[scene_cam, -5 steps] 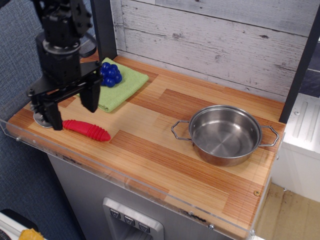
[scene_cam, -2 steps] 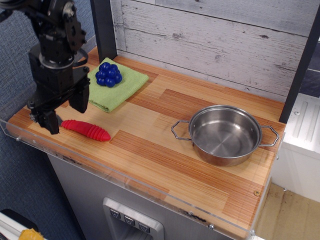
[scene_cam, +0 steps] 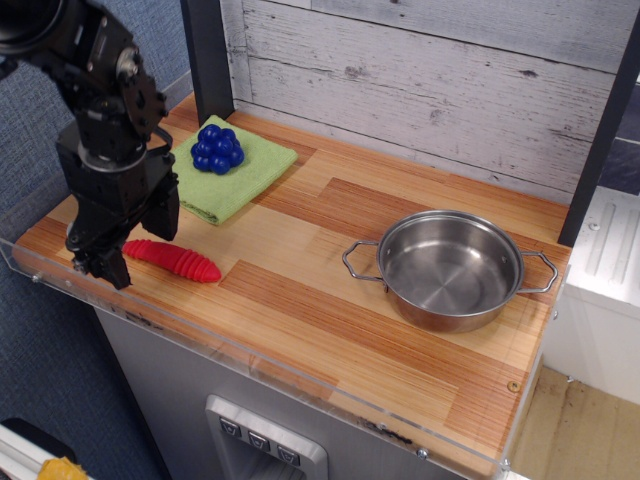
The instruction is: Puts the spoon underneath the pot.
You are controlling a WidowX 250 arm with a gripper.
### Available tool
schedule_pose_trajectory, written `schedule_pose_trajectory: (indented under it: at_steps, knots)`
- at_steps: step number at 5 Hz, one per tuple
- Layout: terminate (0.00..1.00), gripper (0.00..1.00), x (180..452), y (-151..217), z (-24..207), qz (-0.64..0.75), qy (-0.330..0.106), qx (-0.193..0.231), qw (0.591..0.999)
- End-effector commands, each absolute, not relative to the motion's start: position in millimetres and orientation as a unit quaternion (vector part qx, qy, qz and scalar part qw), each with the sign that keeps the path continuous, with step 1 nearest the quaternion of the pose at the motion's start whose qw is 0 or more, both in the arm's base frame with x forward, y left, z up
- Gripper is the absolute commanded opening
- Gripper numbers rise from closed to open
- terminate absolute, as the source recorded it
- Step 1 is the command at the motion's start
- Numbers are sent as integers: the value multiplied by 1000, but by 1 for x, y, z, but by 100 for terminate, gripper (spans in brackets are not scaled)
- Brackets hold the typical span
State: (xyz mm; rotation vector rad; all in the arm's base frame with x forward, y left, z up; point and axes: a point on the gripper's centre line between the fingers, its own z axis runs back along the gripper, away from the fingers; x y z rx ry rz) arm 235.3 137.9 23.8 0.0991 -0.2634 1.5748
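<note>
The spoon [scene_cam: 178, 261] lies on the wooden counter at the front left; only its ribbed red handle shows, and its metal bowl is hidden behind the gripper. My gripper [scene_cam: 140, 250] is low over the handle's left end, open, with one finger [scene_cam: 110, 268] in front of the handle and the other behind it. The pot [scene_cam: 450, 268], a shallow steel one with two wire loop handles, stands empty at the right of the counter, far from the spoon.
A green cloth [scene_cam: 240, 175] lies at the back left with a blue toy grape bunch [scene_cam: 218, 148] on it. A clear plastic lip [scene_cam: 260, 355] runs along the counter's front edge. A dark post [scene_cam: 205, 55] stands behind the cloth, against the plank wall.
The gripper has moved down and slightly left, from above the counter to straddling the spoon's left end. It has stayed open. The spoon and pot have not moved.
</note>
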Motion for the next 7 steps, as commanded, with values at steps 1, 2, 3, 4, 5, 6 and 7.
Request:
schedule_pose_trajectory:
  at_steps: [1,2,3,4,5,6,7]
  knots:
    - [0,100,238,135,17,722,-125,14,681]
    - [0,0,239,137,17,723,-125,10,679]
    - [0,0,239,140,18,721,-124,8,681]
    - [0,0,240,143,23,720,-129,6,682]
    - [0,0,241,147,32,694,-128,23,708]
    - [0,0,244,145,43,672,-144,7,726]
    - [0,0,244,143,55,669,-154,8,728]
